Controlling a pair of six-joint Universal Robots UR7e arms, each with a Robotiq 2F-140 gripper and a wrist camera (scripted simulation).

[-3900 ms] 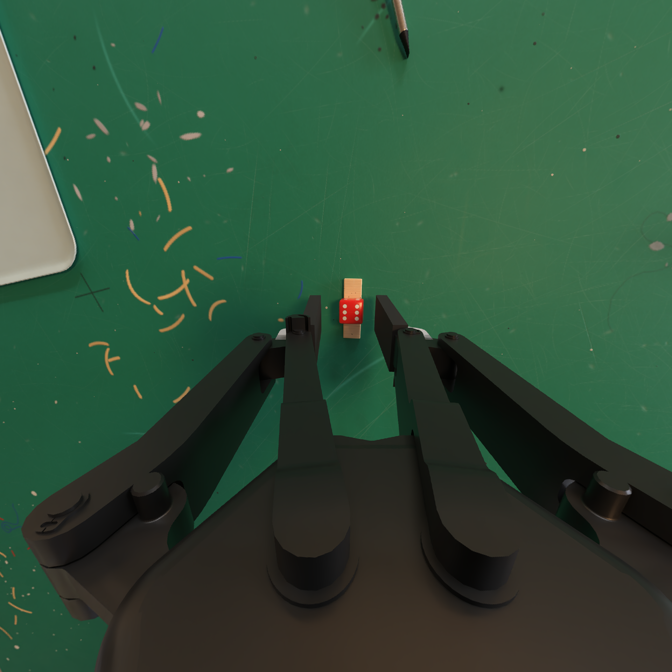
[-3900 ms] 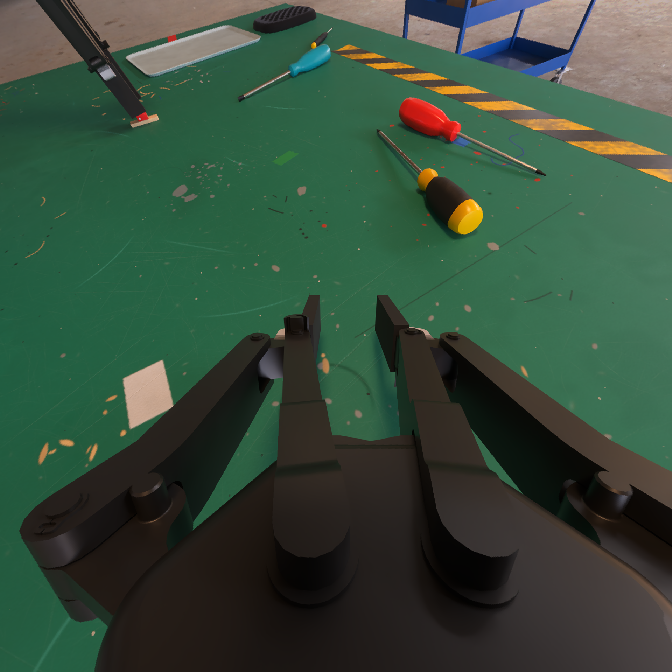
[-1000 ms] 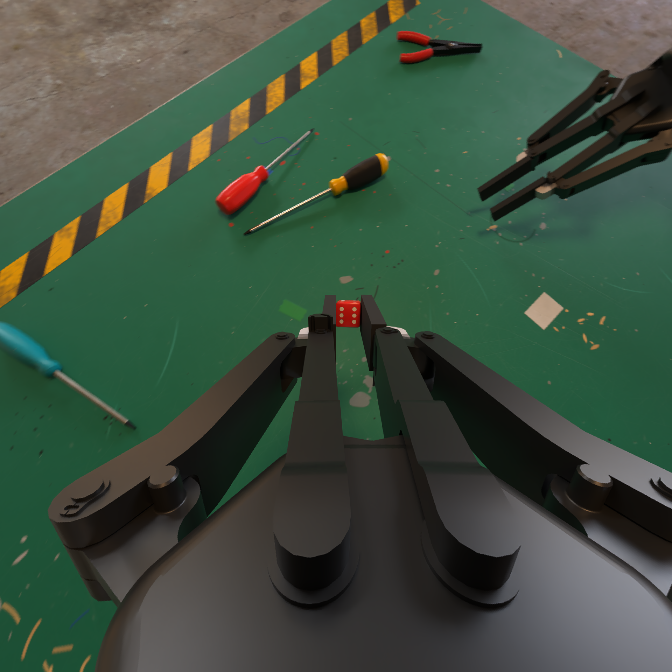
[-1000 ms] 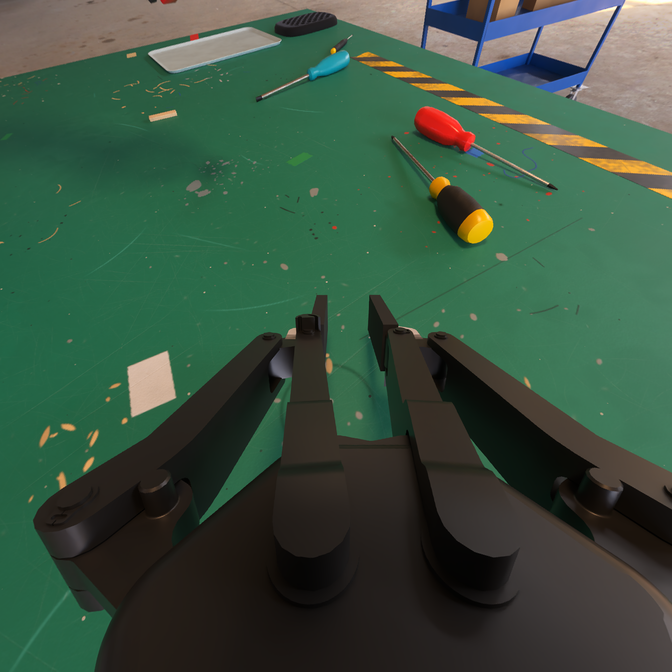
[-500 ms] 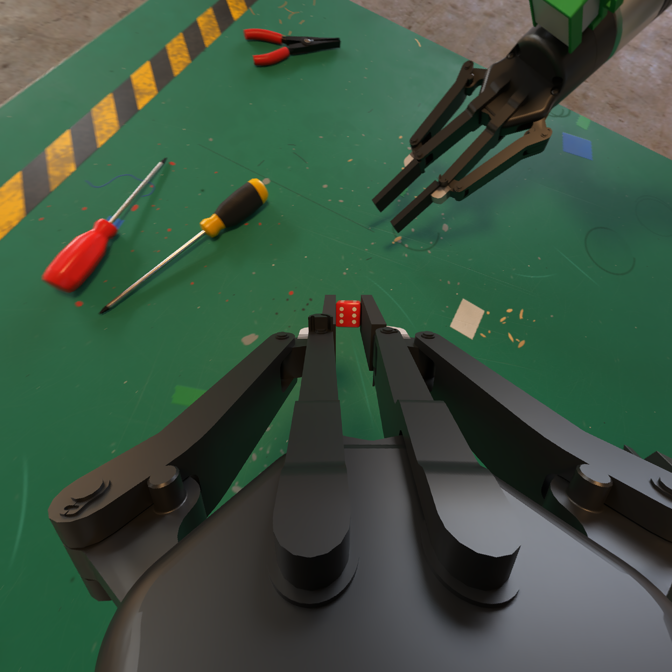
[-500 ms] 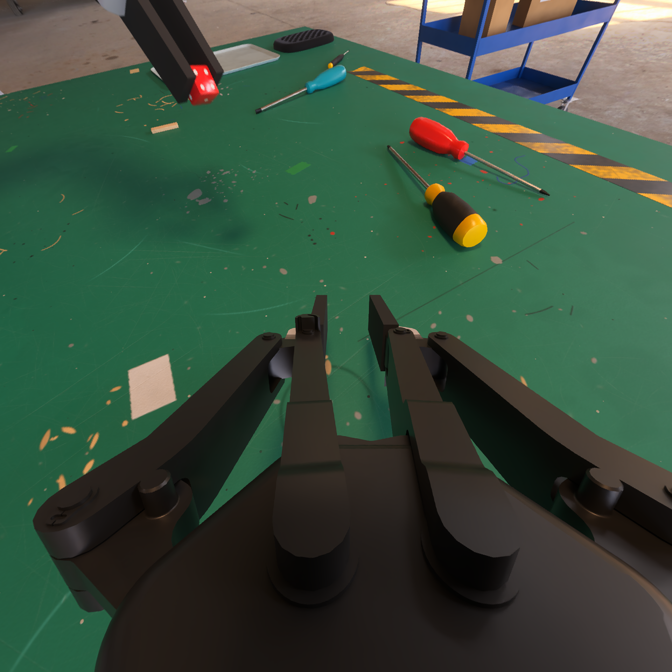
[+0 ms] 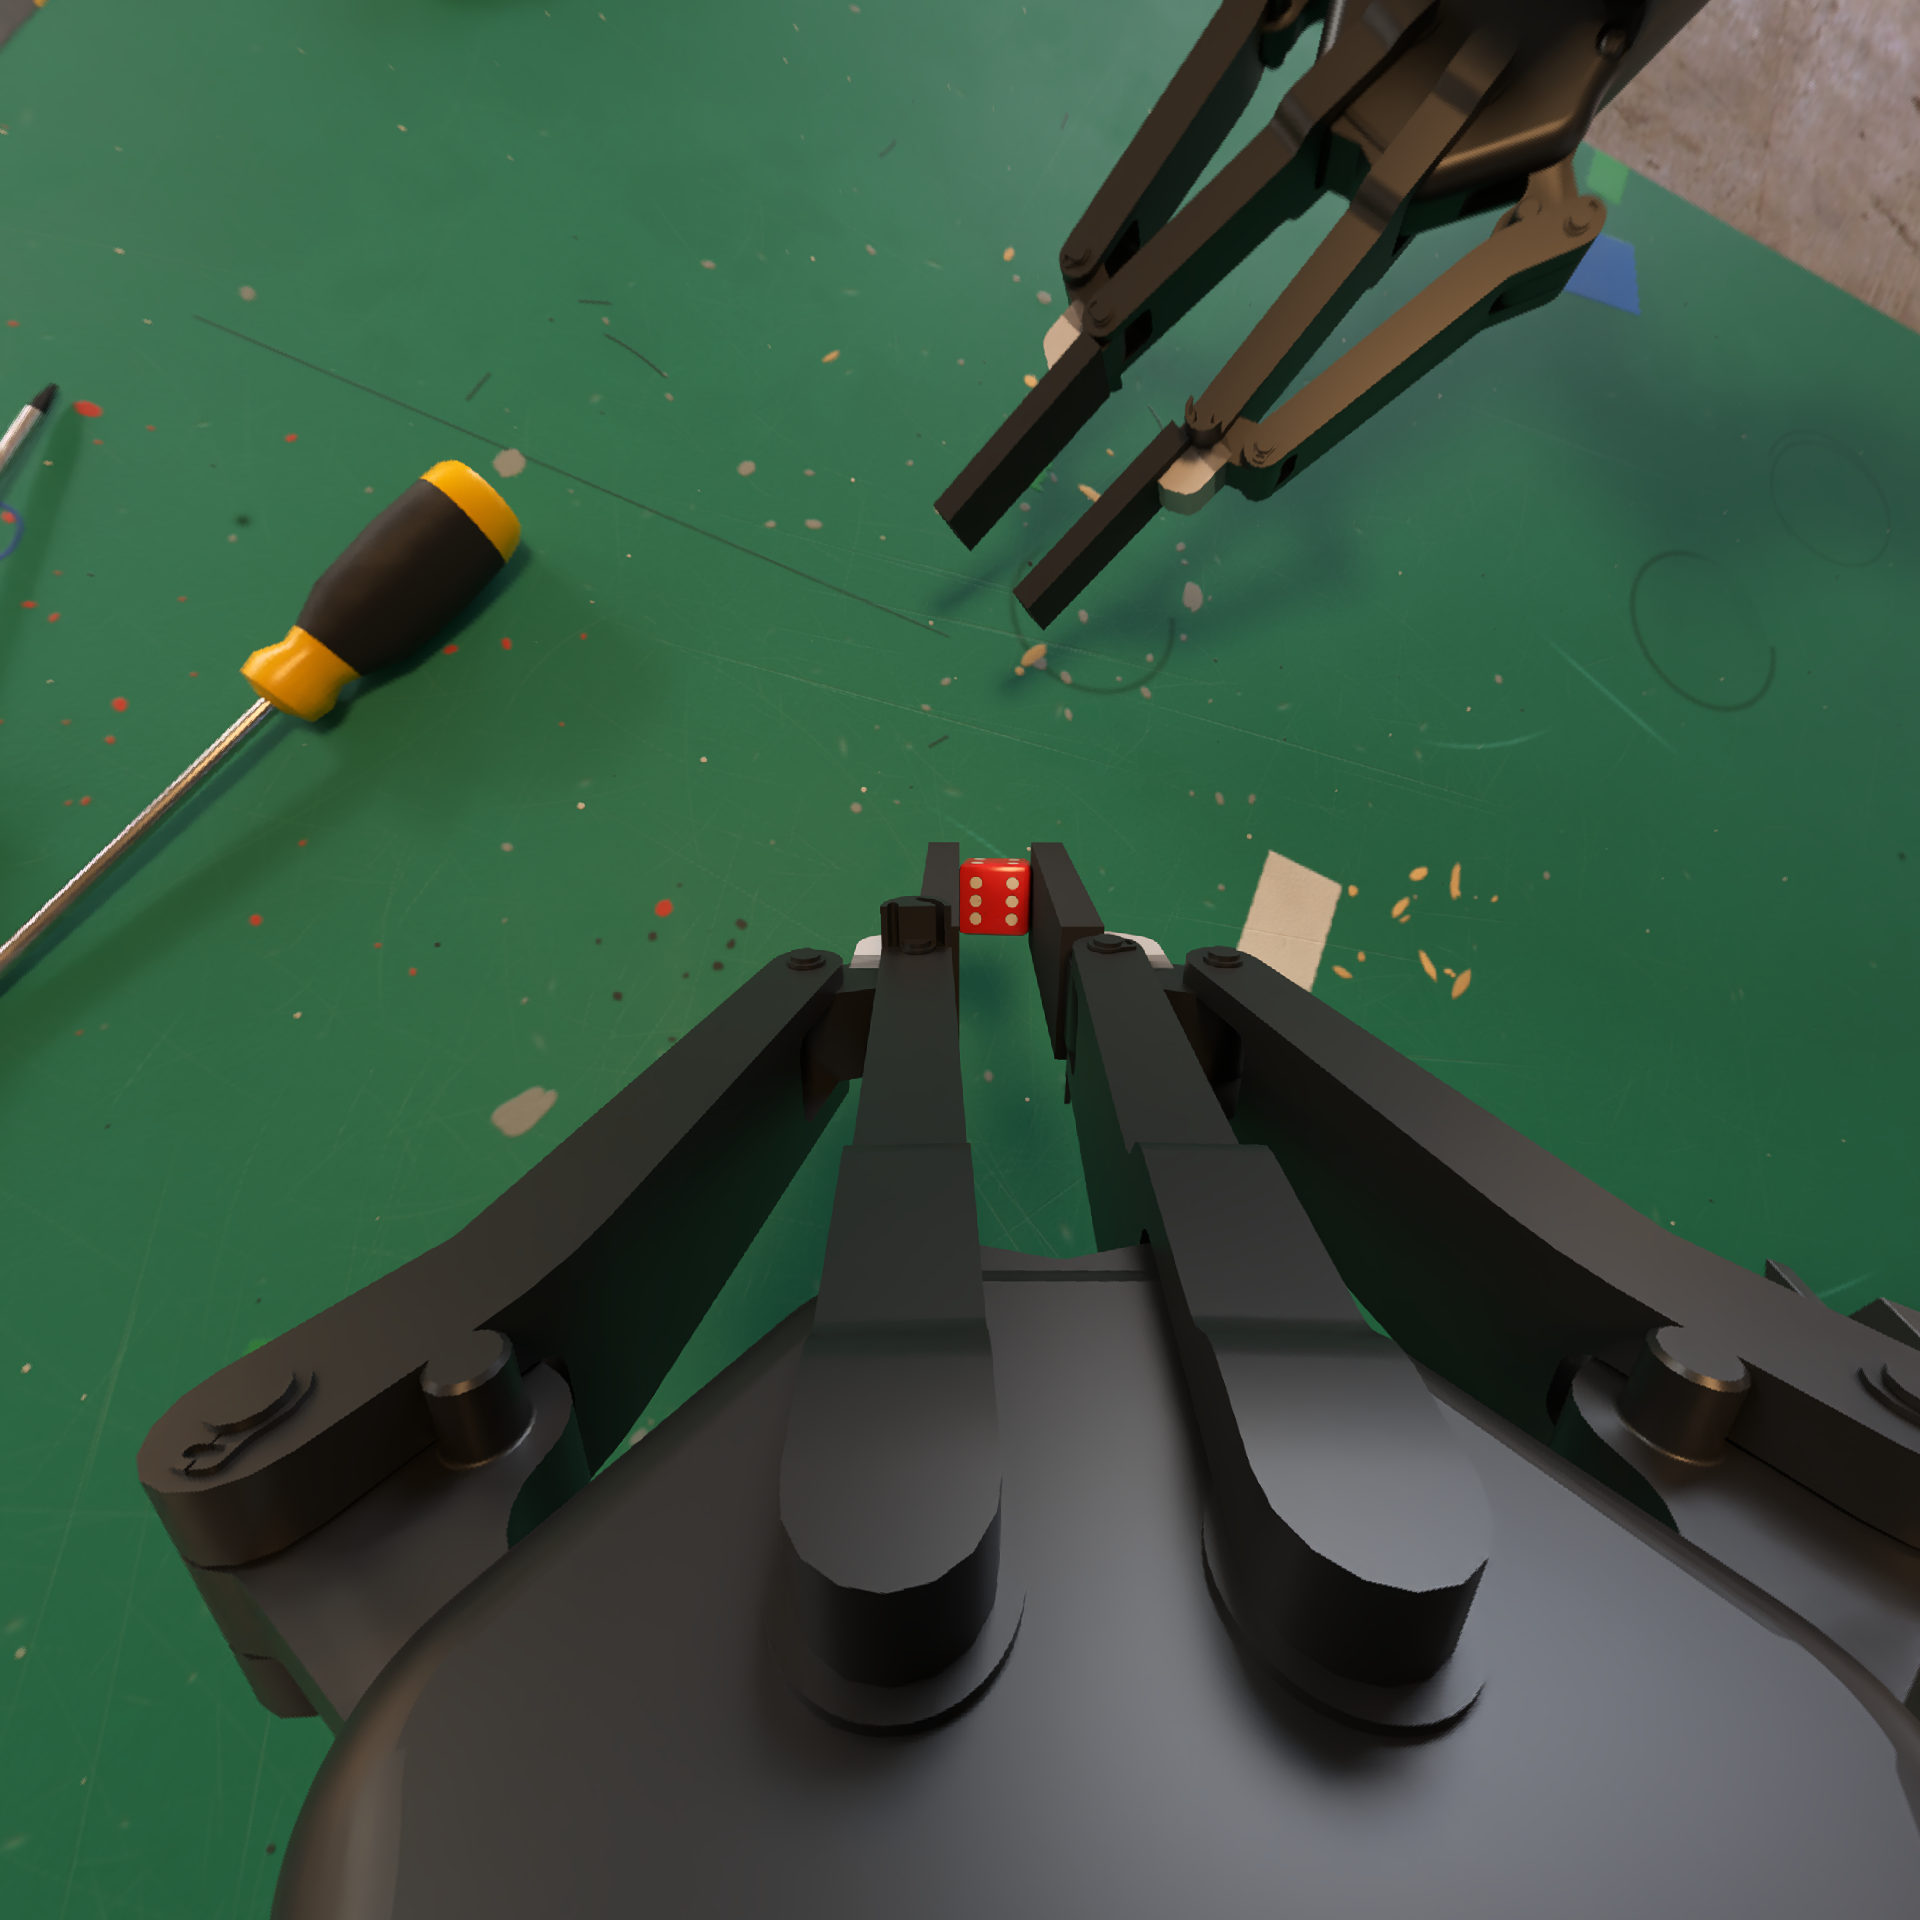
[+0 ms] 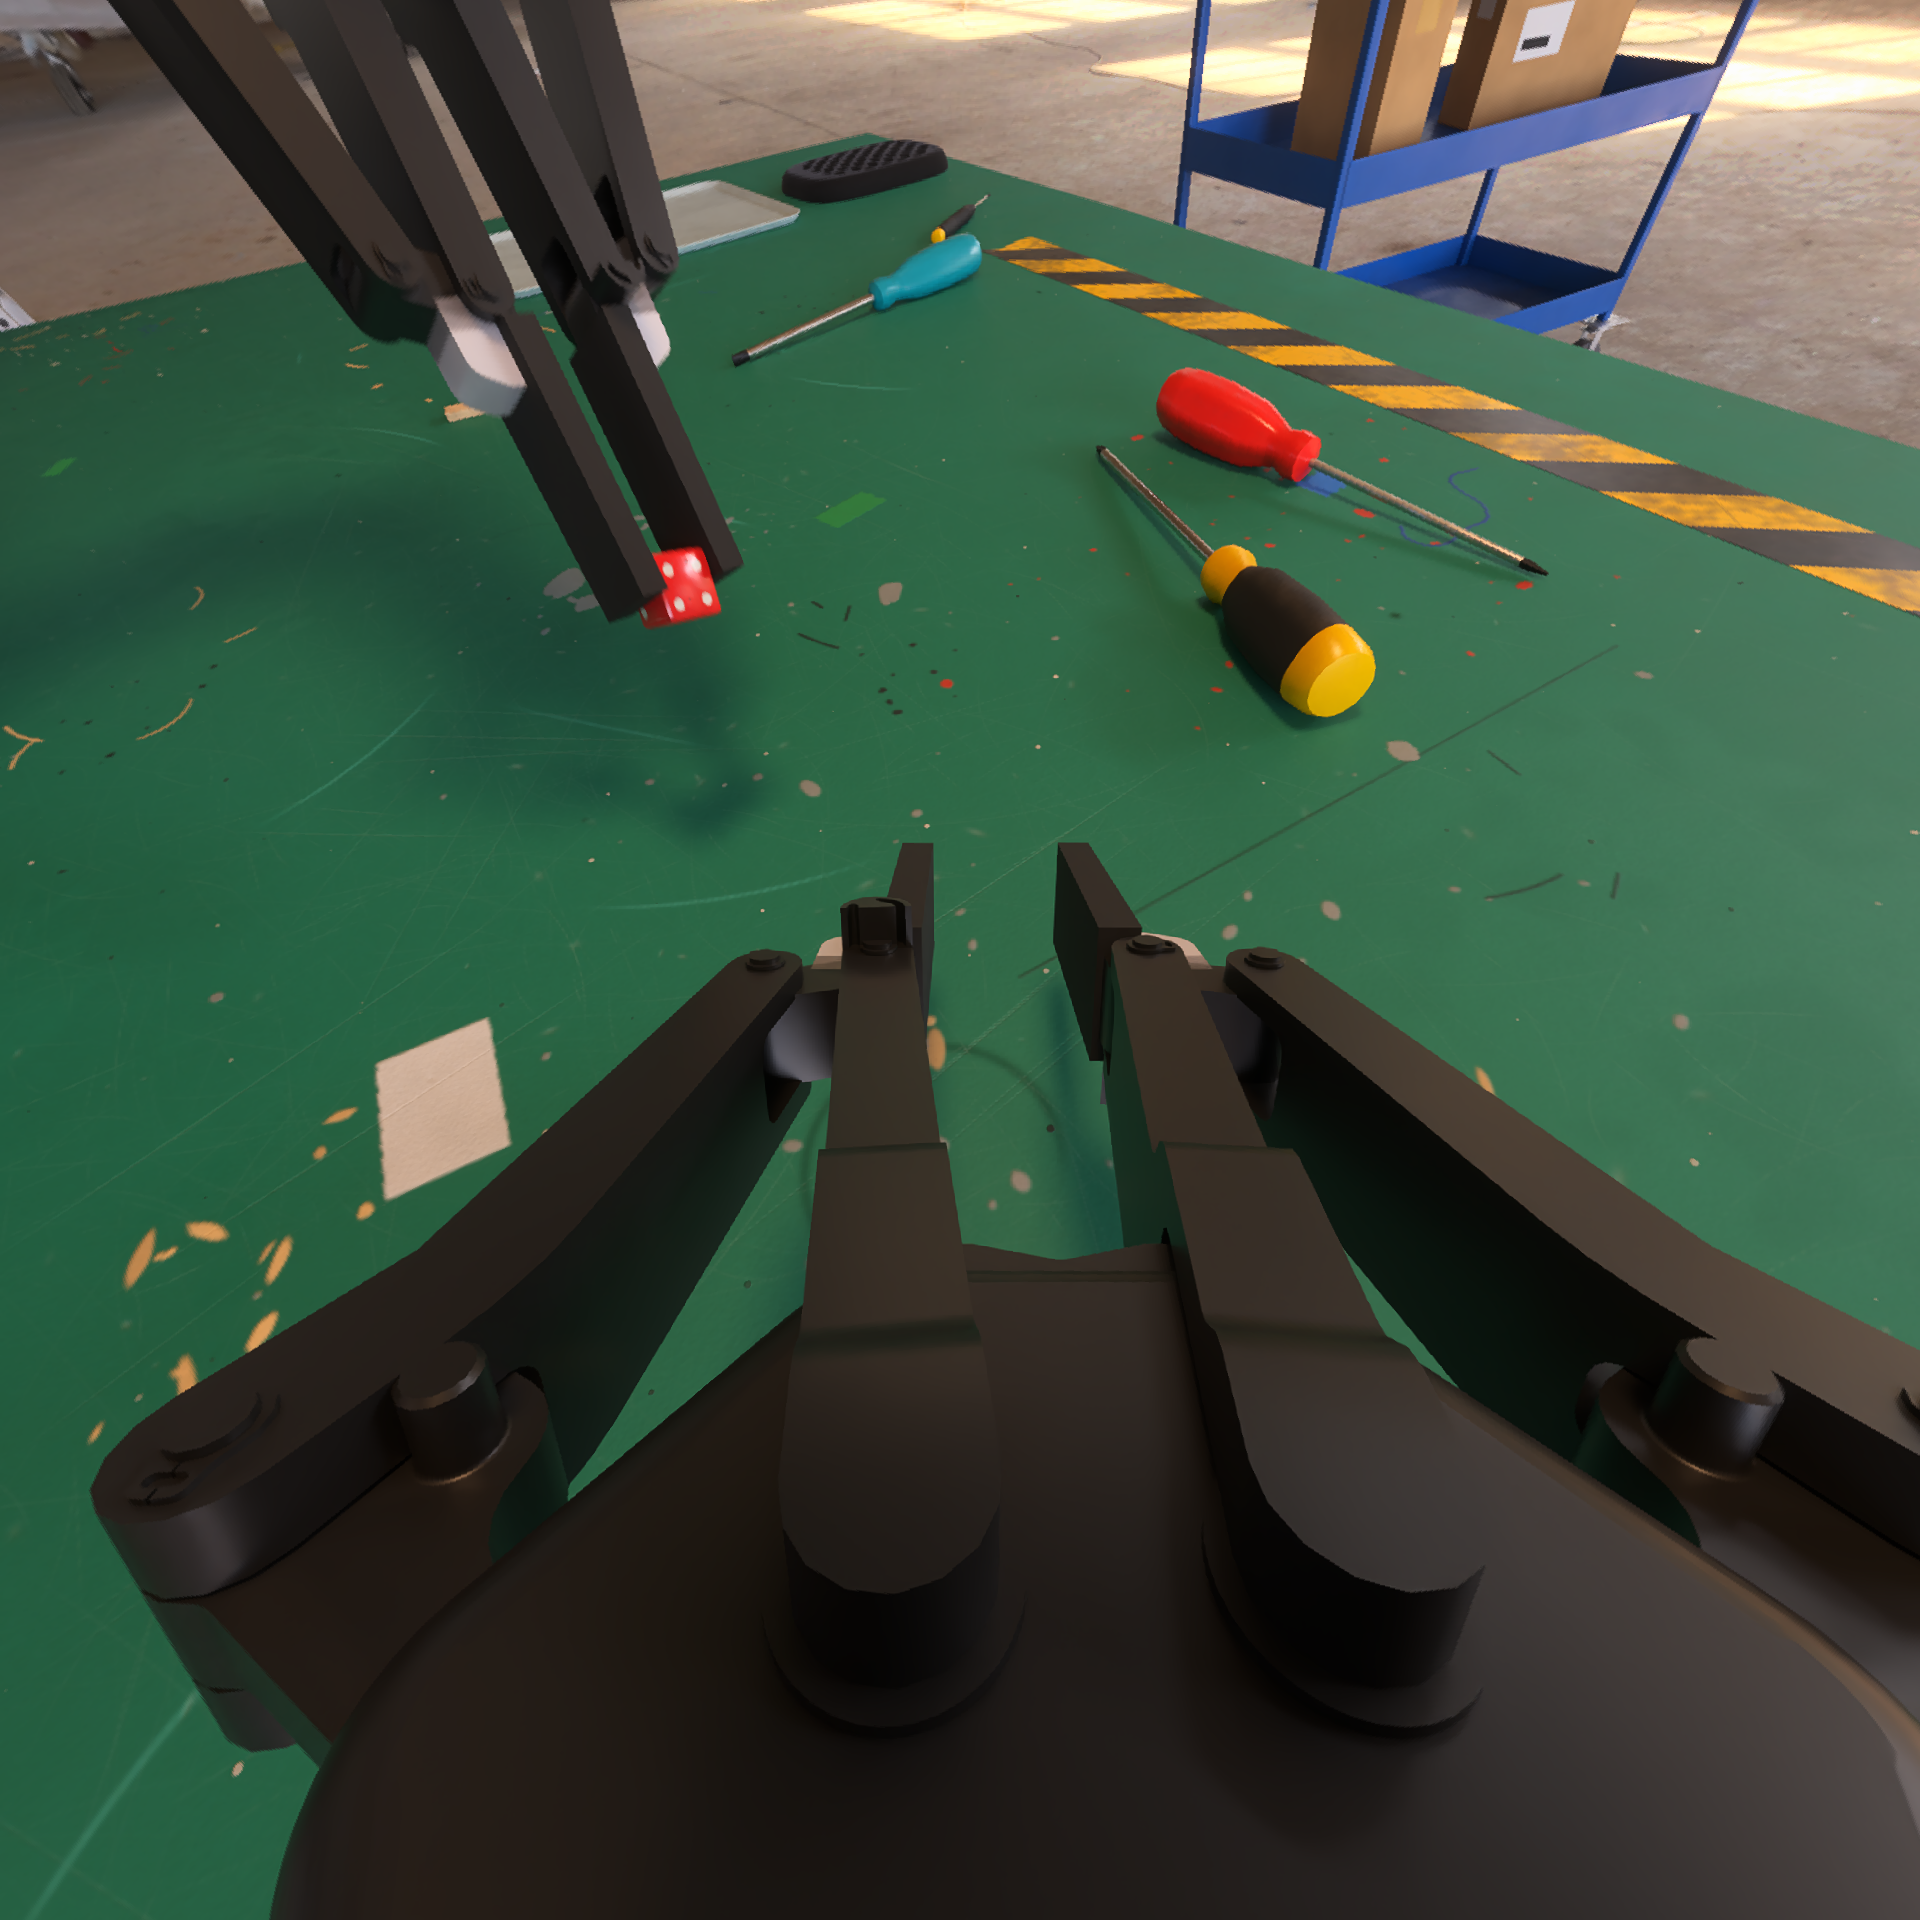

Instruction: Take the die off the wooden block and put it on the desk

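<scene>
My left gripper (image 7: 994, 878) is shut on the red die (image 7: 994, 896), which sits between its fingertips with the six-dot face toward the camera. In the right wrist view the left gripper (image 8: 670, 597) comes down from the upper left and holds the die (image 8: 686, 587) above the green desk (image 8: 312, 779), its shadow lying below it. The wooden block (image 8: 462, 412) lies far back, partly hidden behind the left gripper's fingers. My right gripper (image 8: 992, 883) is open and empty, low over the desk; it also shows in the left wrist view (image 7: 997, 566) ahead of the die.
A black-and-yellow screwdriver (image 8: 1288, 634) and a red one (image 8: 1231, 421) lie to the right. A teal screwdriver (image 8: 925, 272), a white tray (image 8: 727, 213) and a black pad (image 8: 862, 166) lie at the back. A blue cart (image 8: 1455, 156) stands beyond the striped edge. A pale tape patch (image 7: 1288, 914) is on the desk.
My left gripper lifted the die off the wooden block and carried it across the desk toward the right gripper, now closer and lower. The right gripper has barely moved.
</scene>
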